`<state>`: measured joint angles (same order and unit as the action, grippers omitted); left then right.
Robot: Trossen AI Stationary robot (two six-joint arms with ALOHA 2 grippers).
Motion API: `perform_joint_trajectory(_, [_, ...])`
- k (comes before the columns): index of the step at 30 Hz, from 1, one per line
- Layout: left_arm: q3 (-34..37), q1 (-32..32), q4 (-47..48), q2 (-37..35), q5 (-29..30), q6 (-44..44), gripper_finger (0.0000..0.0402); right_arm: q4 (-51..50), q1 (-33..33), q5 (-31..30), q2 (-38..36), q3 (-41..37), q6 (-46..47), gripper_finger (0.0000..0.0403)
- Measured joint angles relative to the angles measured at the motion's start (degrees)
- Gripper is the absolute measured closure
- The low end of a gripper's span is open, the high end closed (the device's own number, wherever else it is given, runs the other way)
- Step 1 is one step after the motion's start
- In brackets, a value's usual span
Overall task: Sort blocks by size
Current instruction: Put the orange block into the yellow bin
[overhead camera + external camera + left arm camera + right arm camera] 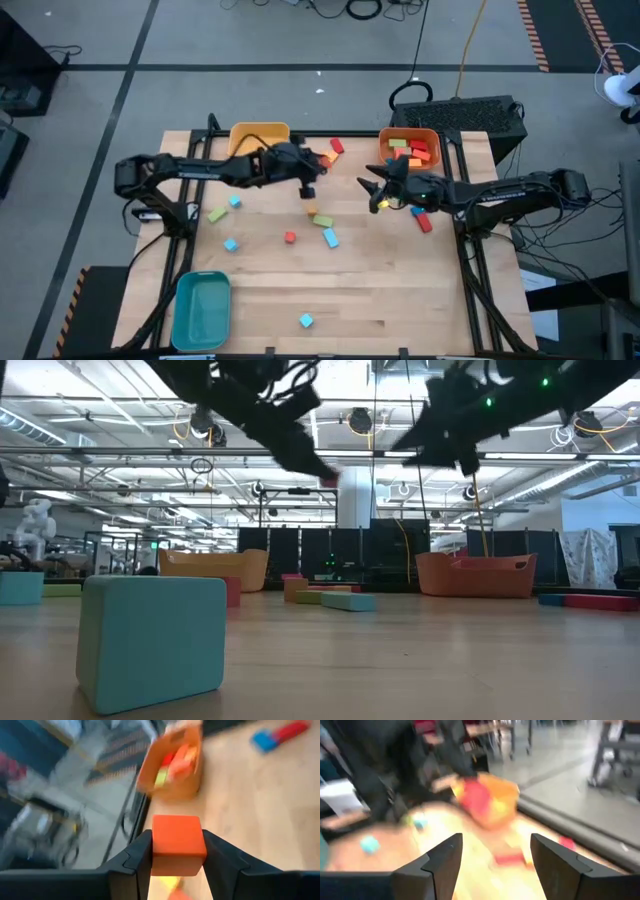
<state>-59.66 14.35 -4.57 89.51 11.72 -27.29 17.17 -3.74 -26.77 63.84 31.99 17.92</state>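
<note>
Your left gripper [177,857] is clamped on an orange block [178,844], held aloft beside the yellow bin [258,136] (carry step). Next, position it over the matching bin. Right gripper [495,857] hangs wide, empty.

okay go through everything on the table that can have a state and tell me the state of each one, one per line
left tool: shut on the orange block, raised above the table
right tool: open, holding nothing, raised
orange bin: upright, several blocks inside
yellow bin: upright, partly hidden by the left arm
teal bin: upright, no blocks inside
loose blocks: lying scattered on the table, unsorted
</note>
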Motion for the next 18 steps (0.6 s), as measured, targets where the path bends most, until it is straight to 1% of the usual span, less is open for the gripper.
perform_joint_trajectory(2, [0.09,1.71,4.02,-2.06,0.55,1.33,0.026,-3.92,-0.35,0.09,0.35,0.0,0.96,0.0182])
perform_joint_trajectory(5, [0.09,3.77,9.07,-5.96,0.22,2.72,0.026,-6.09,-0.42,0.1,1.86,0.0,0.94,0.0182])
perform_joint_trajectory(7, [0.02,5.22,11.31,-8.19,-0.04,3.02,0.026,-5.36,-0.42,0.42,3.43,0.0,0.13,0.0181])
perform_joint_trajectory(9, [0.09,6.81,14.98,-9.99,0.08,3.04,0.026,-4.05,-0.5,2.27,5.66,0.0,-0.62,0.0181])
perform_joint_trajectory(11, [0.09,8.28,16.52,-11.38,0.1,3.58,0.026,-2.79,-0.71,3.48,8.23,-0.02,-1.19,0.0181])
perform_joint_trajectory(14, [0.04,10.7,19.81,-12.3,-0.66,4.58,0.026,1.64,-1.1,5.57,12.56,-0.01,-2.55,0.0181])
perform_joint_trajectory(16, [0.07,12.59,23.24,-12.08,-0.77,5.61,0.026,5.12,-1.71,9.31,15.81,-0.02,-3.51,0.0181])
perform_joint_trajectory(18, [0.11,14.74,25.61,-11.61,-1.51,7.06,0.026,8.48,-2.78,14.63,18.8,-0.01,-4.4,0.0181])
